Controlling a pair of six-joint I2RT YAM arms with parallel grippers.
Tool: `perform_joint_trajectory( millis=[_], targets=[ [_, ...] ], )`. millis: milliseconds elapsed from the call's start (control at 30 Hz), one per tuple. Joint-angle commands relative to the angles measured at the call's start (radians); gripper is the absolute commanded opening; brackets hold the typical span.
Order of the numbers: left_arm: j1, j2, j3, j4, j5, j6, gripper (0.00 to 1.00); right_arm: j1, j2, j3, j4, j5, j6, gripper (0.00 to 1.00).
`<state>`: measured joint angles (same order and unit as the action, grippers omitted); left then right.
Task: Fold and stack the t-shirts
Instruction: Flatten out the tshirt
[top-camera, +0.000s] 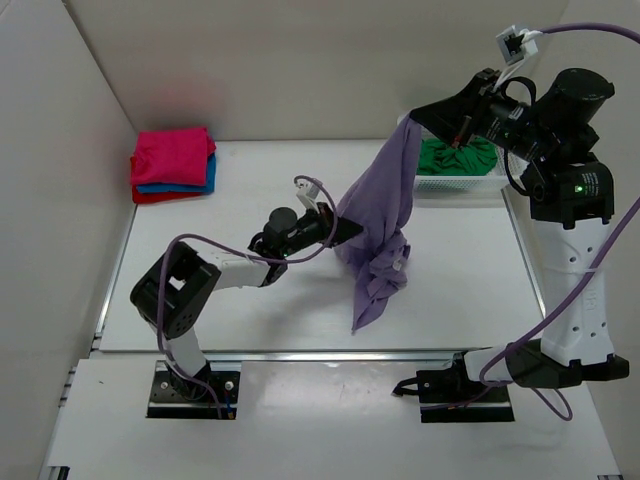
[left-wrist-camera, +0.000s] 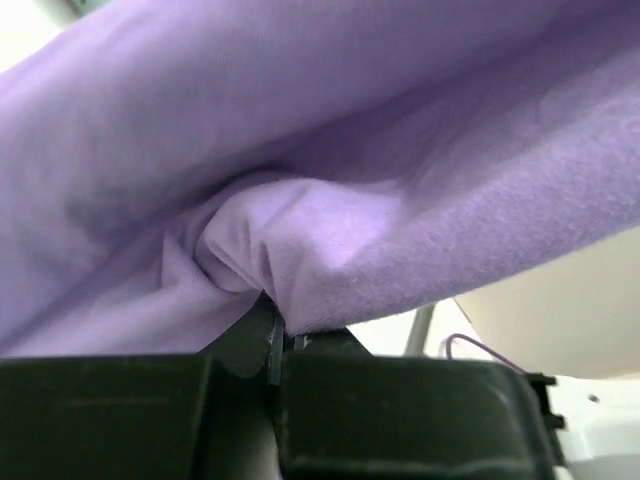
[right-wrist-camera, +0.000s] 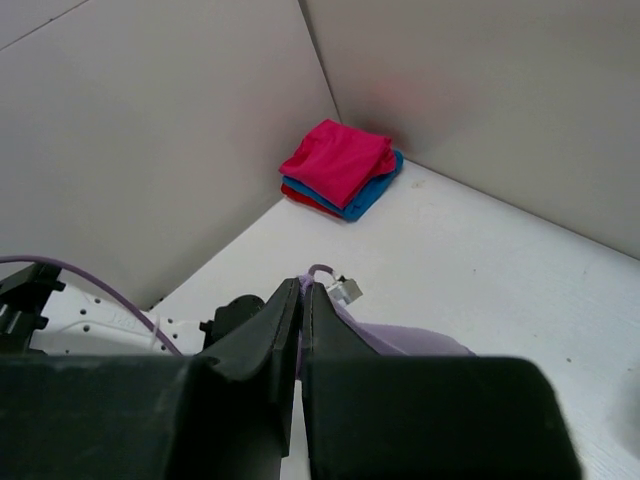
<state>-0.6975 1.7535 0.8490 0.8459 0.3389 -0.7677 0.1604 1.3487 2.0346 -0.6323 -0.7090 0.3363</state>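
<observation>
A lilac purple t-shirt (top-camera: 385, 220) hangs in the air over the table's middle, its lower end bunched just above the surface. My right gripper (top-camera: 415, 118) is shut on its top corner, high at the back right; the cloth shows between its jaws in the right wrist view (right-wrist-camera: 303, 290). My left gripper (top-camera: 345, 232) is shut on the shirt's left edge, lower down; the lilac cloth (left-wrist-camera: 330, 200) fills the left wrist view. A folded stack, magenta pink (top-camera: 172, 156) over blue (top-camera: 205, 178) over red (top-camera: 165, 195), lies at the back left. A green t-shirt (top-camera: 458, 156) lies in the basket.
The white plastic lattice basket (top-camera: 460, 184) stands at the back right of the table, under my right arm. White walls close the back and left sides. The folded stack (right-wrist-camera: 340, 165) also shows in the right wrist view, in the far corner.
</observation>
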Motion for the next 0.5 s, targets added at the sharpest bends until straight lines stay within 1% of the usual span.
perform_joint_trajectory(
  millis=[0, 33, 67, 100, 133, 167, 200, 233, 267, 300, 333, 400, 433, 467],
  targets=[
    [0.042, -0.134, -0.054, 0.087, 0.068, -0.091, 0.00, -0.059, -0.022, 0.010, 0.057, -0.041, 0.000, 0.00],
    [0.076, -0.210, -0.071, 0.017, 0.075, -0.059, 0.00, -0.076, -0.022, 0.009, 0.045, -0.044, -0.008, 0.00],
    [0.113, -0.288, -0.047, -0.099, 0.080, -0.009, 0.00, -0.105, -0.023, 0.019, 0.036, -0.049, -0.017, 0.00],
    [0.137, -0.326, -0.024, -0.178, 0.078, 0.025, 0.00, -0.131, -0.025, 0.019, 0.034, -0.053, -0.031, 0.00],
    [0.215, -0.391, 0.051, -0.329, 0.097, 0.097, 0.00, -0.156, -0.017, 0.036, 0.014, -0.047, -0.048, 0.00],
    [0.245, -0.417, 0.096, -0.493, 0.103, 0.173, 0.00, -0.159, -0.022, 0.047, 0.003, -0.037, -0.060, 0.00],
    [0.265, -0.460, 0.202, -0.580, 0.109, 0.211, 0.00, -0.200, -0.019, 0.058, -0.029, -0.005, -0.084, 0.00],
    [0.321, -0.491, 0.311, -0.704, 0.129, 0.278, 0.00, -0.196, -0.022, 0.076, -0.064, 0.076, -0.123, 0.00],
    [0.378, -0.508, 0.409, -0.802, 0.138, 0.313, 0.00, -0.199, -0.025, 0.081, -0.088, 0.142, -0.153, 0.00],
    [0.433, -0.512, 0.465, -0.845, 0.167, 0.324, 0.00, -0.206, -0.025, 0.079, -0.101, 0.175, -0.161, 0.00],
    [0.481, -0.511, 0.601, -0.986, 0.192, 0.355, 0.00, -0.226, -0.026, 0.076, -0.122, 0.227, -0.177, 0.00],
    [0.524, -0.505, 0.698, -1.126, 0.212, 0.390, 0.00, -0.245, -0.049, 0.056, -0.122, 0.230, -0.177, 0.00],
    [0.529, -0.491, 0.782, -1.172, 0.207, 0.412, 0.00, -0.249, -0.063, 0.032, -0.118, 0.239, -0.184, 0.00],
    [0.527, -0.480, 0.864, -1.265, 0.203, 0.456, 0.00, -0.243, -0.091, 0.009, -0.103, 0.250, -0.184, 0.00]
  ],
)
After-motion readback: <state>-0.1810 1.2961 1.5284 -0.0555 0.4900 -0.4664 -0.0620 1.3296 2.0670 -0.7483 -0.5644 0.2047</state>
